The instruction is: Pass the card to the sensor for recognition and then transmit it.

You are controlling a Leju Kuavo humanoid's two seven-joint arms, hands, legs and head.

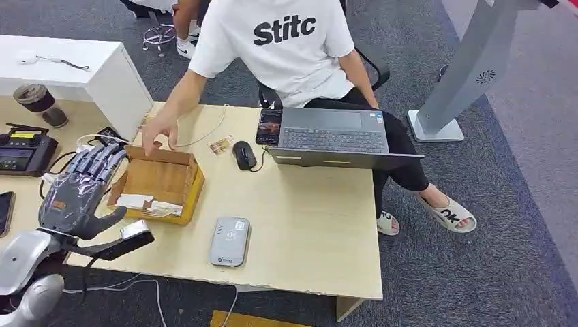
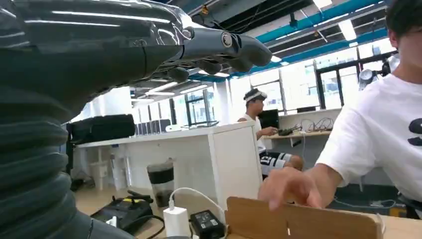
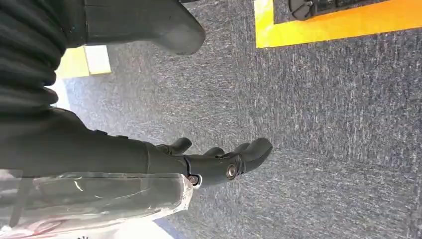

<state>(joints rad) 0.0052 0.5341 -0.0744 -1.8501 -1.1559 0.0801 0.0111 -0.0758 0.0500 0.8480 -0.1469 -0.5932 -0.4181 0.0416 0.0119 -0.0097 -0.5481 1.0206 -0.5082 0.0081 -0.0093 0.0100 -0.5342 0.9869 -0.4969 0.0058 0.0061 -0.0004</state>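
My left hand (image 1: 80,185) hovers empty, fingers spread, beside the box (image 1: 158,185) where cards (image 1: 144,203) lie; reaching in now risks striking the person's hand (image 1: 158,129); right hand (image 3: 219,158) hangs empty.

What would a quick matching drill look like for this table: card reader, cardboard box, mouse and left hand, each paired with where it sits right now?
Things:
1. card reader
2. cardboard box
3. mouse
4. left hand

Places:
A. just left of the laptop, by the phone
B. at the table's left end, fingers spread, beside the box
C. near the front edge, in front of the box and to its right
D. under the person's reaching hand

Pairs: 1-C, 2-D, 3-A, 4-B
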